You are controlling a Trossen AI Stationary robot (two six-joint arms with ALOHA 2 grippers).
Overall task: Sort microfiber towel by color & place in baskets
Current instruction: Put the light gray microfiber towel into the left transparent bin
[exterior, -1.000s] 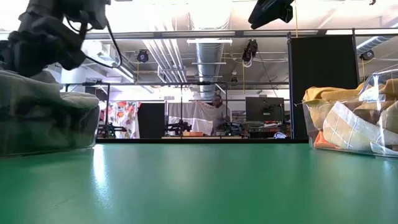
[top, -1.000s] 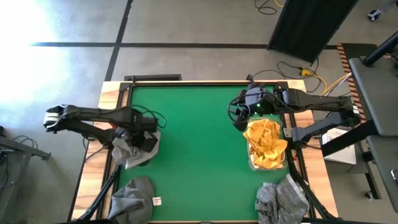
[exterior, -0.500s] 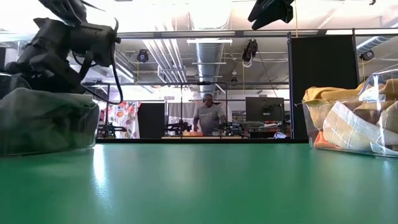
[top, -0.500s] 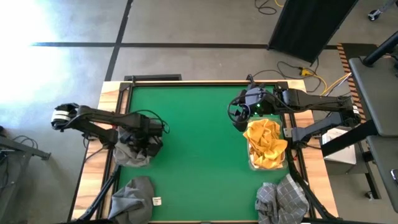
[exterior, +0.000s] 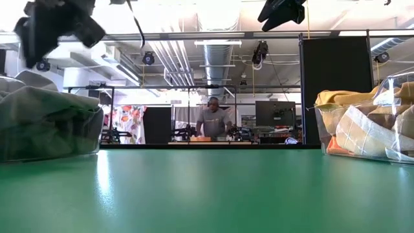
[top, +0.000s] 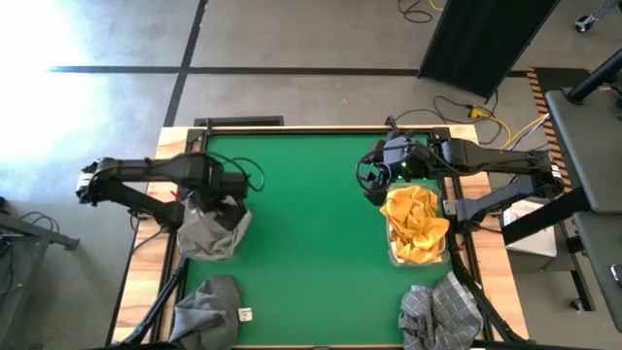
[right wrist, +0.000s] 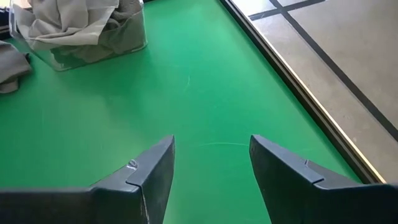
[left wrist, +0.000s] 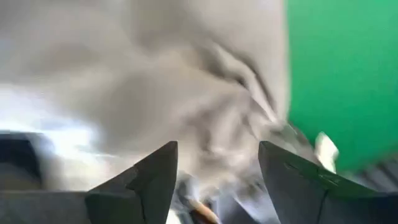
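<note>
A see-through basket (top: 208, 236) at the table's left edge is heaped with grey towels (left wrist: 186, 81). My left gripper (left wrist: 217, 149) hangs open just above that heap, pointing down and touching nothing; the low view shows it high at the left (exterior: 58, 26). A second basket (top: 418, 233) at the right edge holds orange-yellow towels (exterior: 362, 123). My right gripper (right wrist: 211, 146) stands open in the air over the green table, beyond that basket's far end (top: 374, 185). One grey towel with a white tag (top: 209, 309) lies at the near left.
A grey checked towel (top: 442, 311) lies bunched at the table's near right corner. The green table (top: 311, 224) stretches bare between the two baskets. A person stands in the room behind the table (exterior: 212, 120).
My left gripper was shut low on the grey heap in the left basket. It has opened, let go of the towel and risen clear, drifting a little toward the far edge. The grey towel stays in the basket.
</note>
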